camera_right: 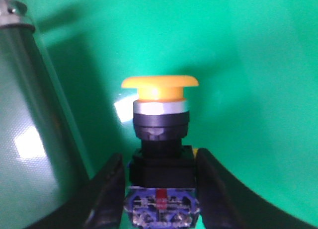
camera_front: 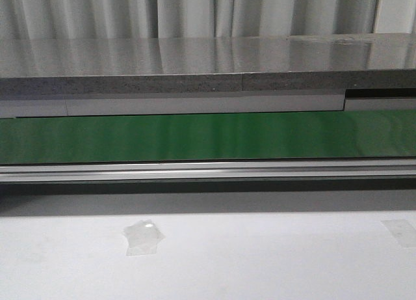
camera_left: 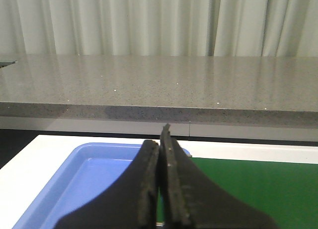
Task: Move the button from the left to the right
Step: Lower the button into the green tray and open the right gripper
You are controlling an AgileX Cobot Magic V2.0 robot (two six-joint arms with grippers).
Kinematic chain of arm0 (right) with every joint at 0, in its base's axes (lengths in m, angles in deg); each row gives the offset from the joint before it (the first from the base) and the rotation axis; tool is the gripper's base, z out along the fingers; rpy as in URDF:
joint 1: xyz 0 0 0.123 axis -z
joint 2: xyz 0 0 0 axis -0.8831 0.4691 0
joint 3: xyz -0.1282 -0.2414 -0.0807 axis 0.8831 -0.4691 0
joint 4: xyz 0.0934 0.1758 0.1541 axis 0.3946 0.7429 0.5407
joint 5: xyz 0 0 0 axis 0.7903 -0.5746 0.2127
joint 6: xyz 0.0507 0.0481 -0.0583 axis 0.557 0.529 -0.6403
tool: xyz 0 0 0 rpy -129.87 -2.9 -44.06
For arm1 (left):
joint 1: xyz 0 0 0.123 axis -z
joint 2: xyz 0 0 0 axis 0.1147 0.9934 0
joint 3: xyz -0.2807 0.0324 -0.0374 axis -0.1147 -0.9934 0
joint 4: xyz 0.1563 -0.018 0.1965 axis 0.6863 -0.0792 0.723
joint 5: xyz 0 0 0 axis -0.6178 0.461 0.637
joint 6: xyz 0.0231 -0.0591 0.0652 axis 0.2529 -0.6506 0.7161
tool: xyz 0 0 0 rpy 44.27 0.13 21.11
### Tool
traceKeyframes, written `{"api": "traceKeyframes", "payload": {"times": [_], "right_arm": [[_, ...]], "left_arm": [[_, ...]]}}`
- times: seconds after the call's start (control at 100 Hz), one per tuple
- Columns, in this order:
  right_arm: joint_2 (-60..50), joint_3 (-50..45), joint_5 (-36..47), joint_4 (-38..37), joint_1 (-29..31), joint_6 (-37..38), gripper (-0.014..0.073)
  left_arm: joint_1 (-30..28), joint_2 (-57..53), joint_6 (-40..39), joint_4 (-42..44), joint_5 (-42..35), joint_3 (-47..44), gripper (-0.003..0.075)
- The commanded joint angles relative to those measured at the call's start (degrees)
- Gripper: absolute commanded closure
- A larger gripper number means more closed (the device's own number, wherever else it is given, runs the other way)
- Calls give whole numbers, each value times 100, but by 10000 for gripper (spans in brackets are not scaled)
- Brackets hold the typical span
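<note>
**Q:** Entry 1. State of the jaws, and where is the part?

**A:** My right gripper (camera_right: 160, 189) is clamped on the small push button (camera_right: 160, 139) with the round orange-yellow mushroom head, silver collar and black boxy body. 1 black finger (camera_right: 107, 194) sits on each side of the body, just above the blue base with its red mark. The button stands upright in the grip, over the flat green belt surface (camera_right: 248, 90). I cannot tell whether its base touches the belt. My left gripper (camera_left: 160, 179) is closed on nothing, its 2 pads pressed together, hovering near a shallow blue plastic tray (camera_left: 89, 179) beside the same green belt.

**Q:** Risks from here?

**A:** My judgement: the hold is low on the body and the head is top-heavy, so a fast swing could tilt the button in the pads. If the contact is only on the body's edges, it could slip out at release height and roll on its round head.

**Q:** What is hidden or unclear?

**A:** The front view shows neither of my arms nor the button, only the grey speckled counter (camera_front: 195, 66), the belt and white tabletop (camera_front: 260, 261) with clear tape patches (camera_front: 143, 238). The contact faces are hidden behind the button's body. A glossy translucent object (camera_right: 30, 139) at the right wrist view's edge is cut off; I cannot identify it. The drop spot is not visible.
</note>
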Motion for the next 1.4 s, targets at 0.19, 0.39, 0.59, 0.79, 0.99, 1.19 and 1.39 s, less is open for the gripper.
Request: {"api": "traceKeyframes", "payload": {"times": [0.19, 0.39, 0.59, 0.79, 0.99, 1.19, 1.39], "right_arm": [[-125, 204, 206, 39, 44, -7, 419], [-125, 204, 192, 39, 44, -7, 159], [-125, 204, 192, 39, 44, -7, 97], [-166, 505, -96, 273, 38, -7, 97], [-507, 983, -351, 429, 26, -7, 102], [-1006, 1118, -323, 670, -177, -7, 102], [-1322, 1118, -330, 670, -819, -75, 102]], "left_arm": [[33, 113, -18, -40, -468, 205, 740], [33, 113, -18, -40, -468, 205, 740], [33, 113, -18, -40, -468, 205, 740], [33, 113, -18, -40, -468, 205, 740], [33, 113, -18, -40, -468, 205, 740], [33, 113, -18, -40, -468, 205, 740], [33, 113, -18, -40, -468, 205, 740]]}}
